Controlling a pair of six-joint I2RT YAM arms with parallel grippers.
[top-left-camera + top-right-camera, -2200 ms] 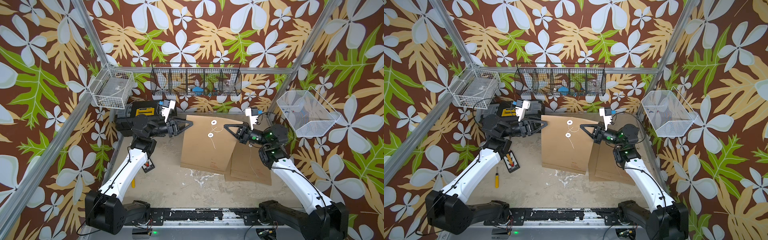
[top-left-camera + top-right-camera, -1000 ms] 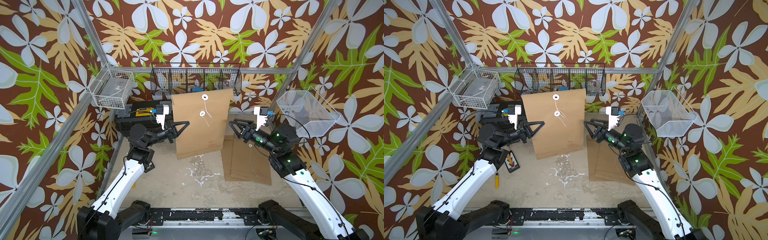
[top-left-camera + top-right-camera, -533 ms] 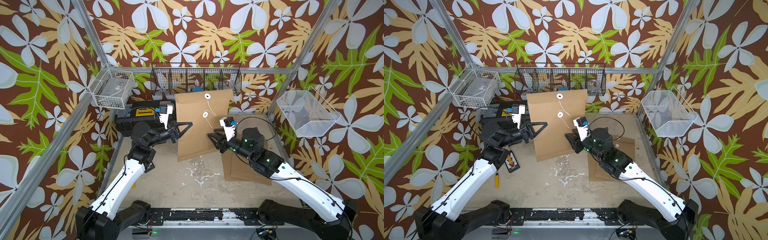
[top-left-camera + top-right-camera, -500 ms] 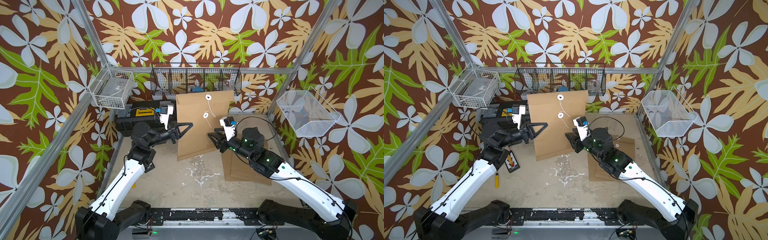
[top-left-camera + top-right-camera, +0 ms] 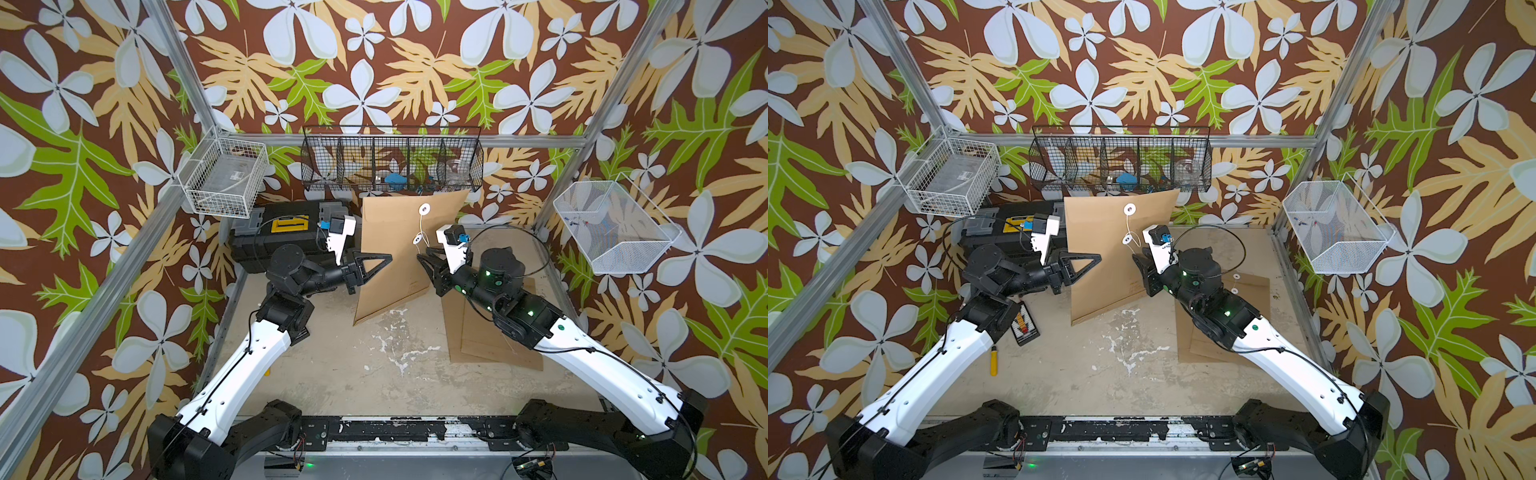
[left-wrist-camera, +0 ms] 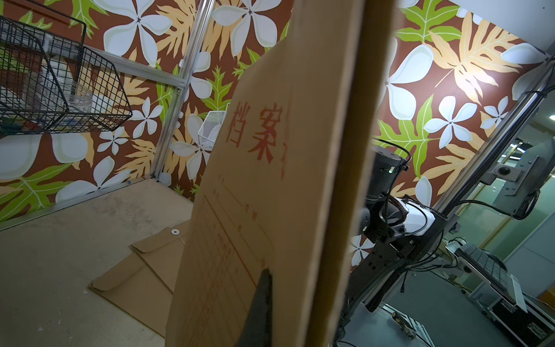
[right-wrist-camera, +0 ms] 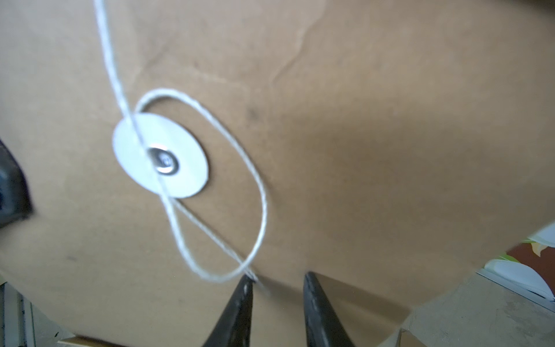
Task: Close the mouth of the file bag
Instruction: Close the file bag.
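In both top views the file bag point(image 5: 390, 224) point(image 5: 1100, 224) stands upright at the far middle of the bench point(image 5: 374, 374). Its top edge comes just in front of the black wire basket point(image 5: 390, 166) on the far wall. The left hand point(image 5: 380, 262) point(image 5: 1088, 262) is clenched on the bag's left edge. The right hand point(image 5: 424, 257) point(image 5: 1139, 262) is at the bag's face by the lower disc point(image 5: 417, 239). Its arm covers part of the spare bags point(image 5: 478, 349) lying flat on the right. A black toolbox point(image 5: 249, 245) sits far left behind the left arm. A yellow screwdriver point(image 5: 993, 358) lies near left.

In the left wrist view the bag point(image 6: 270, 180), printed with red characters, fills the middle and hides much of the right arm. One dark finger point(image 6: 261, 309) lies against it.

In the right wrist view the string point(image 7: 258, 204) loops loosely round the lower disc point(image 7: 160, 160). The right hand's fingers point(image 7: 237, 312) stand narrowly apart and grip nothing, with the string's loose end at one tip.

Two seconds earlier the bag was already held up between the two hands. One second ago the right hand was off the bag's right edge.
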